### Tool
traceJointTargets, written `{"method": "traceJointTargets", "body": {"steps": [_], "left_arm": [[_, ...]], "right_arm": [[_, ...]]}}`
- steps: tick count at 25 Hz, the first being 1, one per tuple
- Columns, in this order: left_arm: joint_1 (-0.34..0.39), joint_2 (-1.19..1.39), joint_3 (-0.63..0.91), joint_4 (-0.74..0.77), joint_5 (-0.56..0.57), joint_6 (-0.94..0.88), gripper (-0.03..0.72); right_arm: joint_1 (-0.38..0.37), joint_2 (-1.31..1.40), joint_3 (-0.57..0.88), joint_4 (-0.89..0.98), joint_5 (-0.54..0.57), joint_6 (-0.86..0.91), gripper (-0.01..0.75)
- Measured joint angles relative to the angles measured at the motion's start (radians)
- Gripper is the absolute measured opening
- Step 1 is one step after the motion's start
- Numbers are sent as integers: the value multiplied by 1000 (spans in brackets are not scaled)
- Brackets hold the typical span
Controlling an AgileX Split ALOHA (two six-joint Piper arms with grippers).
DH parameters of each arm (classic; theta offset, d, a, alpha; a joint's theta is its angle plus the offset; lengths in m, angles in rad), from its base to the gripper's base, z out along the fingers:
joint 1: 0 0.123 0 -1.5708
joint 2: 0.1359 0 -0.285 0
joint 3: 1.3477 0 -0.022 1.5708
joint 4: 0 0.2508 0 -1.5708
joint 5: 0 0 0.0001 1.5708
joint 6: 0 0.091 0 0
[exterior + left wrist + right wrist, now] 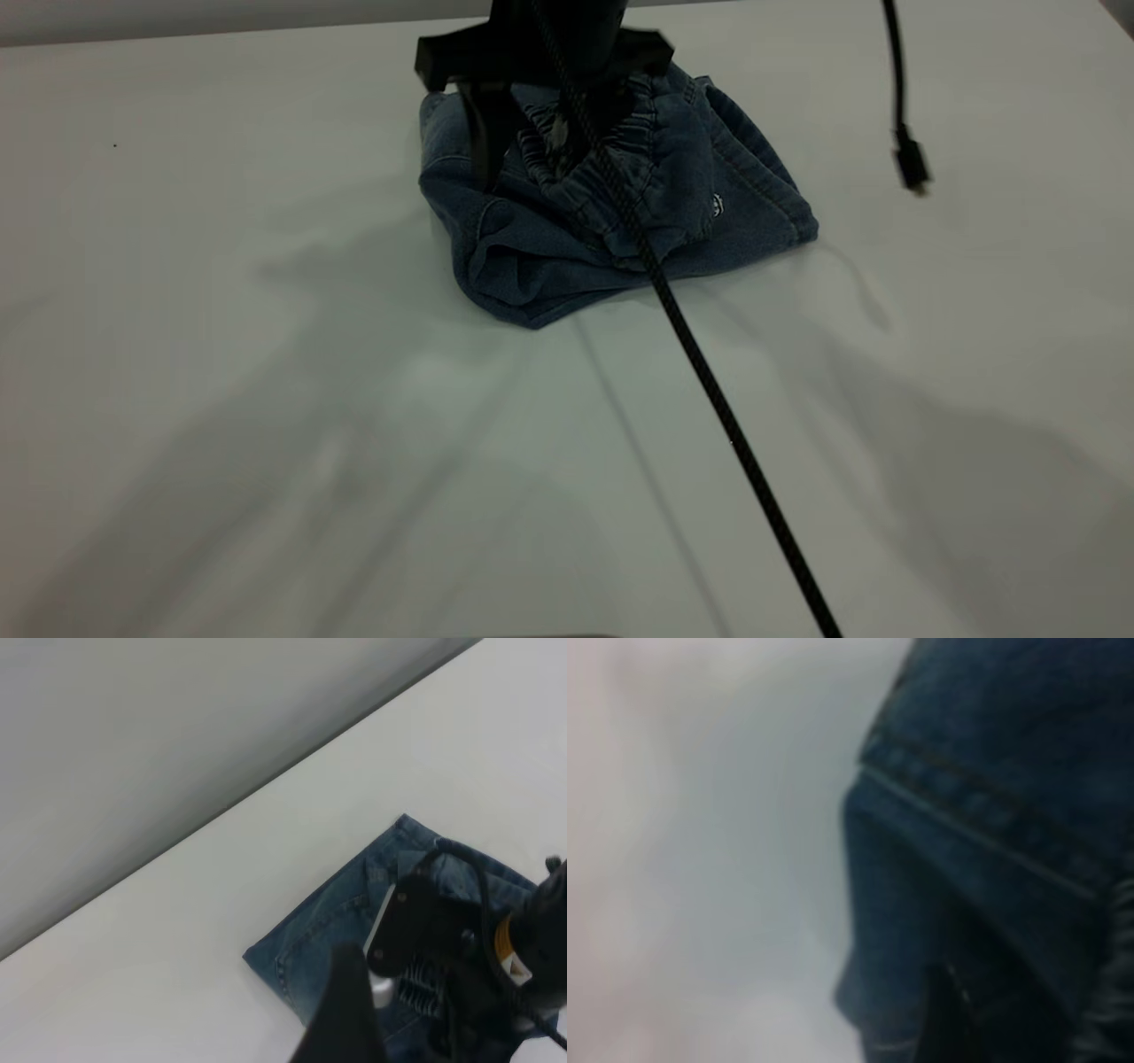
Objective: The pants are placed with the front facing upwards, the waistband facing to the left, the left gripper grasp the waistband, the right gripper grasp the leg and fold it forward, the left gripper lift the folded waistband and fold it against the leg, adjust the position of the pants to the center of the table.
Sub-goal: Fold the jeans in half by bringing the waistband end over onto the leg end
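Cable slants over the near table up to the folded pants, bunched far of centre. The right gripper stands on them, fingers spread astride the elastic waistband. To centre the bundle, I judge it should press flat and drag slowly so the fold holds. Only the left wrist view shows the left gripper, raised clear; its grip cannot be told.

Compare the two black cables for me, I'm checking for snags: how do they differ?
The braided cable runs from the right gripper diagonally in front of the pants; the thin cable hangs clear of them, over the table. The braided cable looks thicker; the thin cable ends in a loose plug. Both are black.
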Motion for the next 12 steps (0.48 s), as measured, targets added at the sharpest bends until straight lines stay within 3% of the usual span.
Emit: {"method": "traceJointTargets", "body": {"steps": [12], "left_arm": [[0, 16, 0, 37, 26, 10, 561]], "right_arm": [[-59, -19, -70, -407, 159, 110, 391]]}}
